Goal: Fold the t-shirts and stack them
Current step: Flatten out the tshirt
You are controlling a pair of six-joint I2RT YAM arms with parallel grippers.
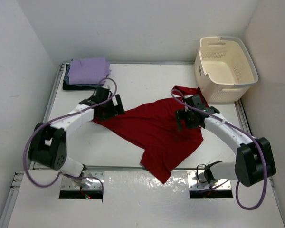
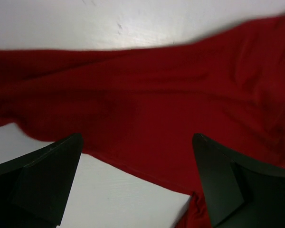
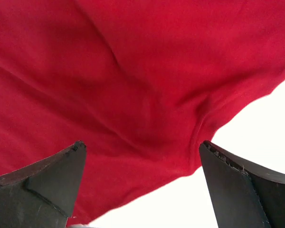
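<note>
**Top external view.** The red t-shirt (image 1: 161,133) is seen spread out, unfolded and rumpled, across the middle of the table (image 1: 133,78). One corner is stretched toward the near edge, and another is laid close to the cream laundry basket (image 1: 228,90), which stands at the far right corner. At the far left corner a folded stack is seen. The lavender t-shirt (image 1: 88,70) is placed on top, an edge of the teal-blue t-shirt (image 1: 67,74) is shown beneath it on the left, and the black t-shirt (image 1: 80,87) is at the bottom. The left gripper (image 1: 112,107) is positioned over the left edge of the red t-shirt and the right gripper (image 1: 187,118) over its right part. Both are held with the jaws apart.

**Left wrist view.** The left gripper (image 2: 135,185) is shown wide open, its two dark fingers (image 2: 42,183) set far apart with nothing clamped between them. The red t-shirt (image 2: 142,109) is laid across the frame in soft folds. White table (image 2: 114,202) is exposed below its hem and beyond its far edge.

**Right wrist view.** The right gripper (image 3: 140,190) is likewise shown wide open, with no cloth pinched by its fingers (image 3: 42,190). Most of the frame is filled by the red t-shirt (image 3: 133,85), creased toward a gathered point on the right. Bare table (image 3: 261,114) is visible past its edge at the right and bottom.
</note>
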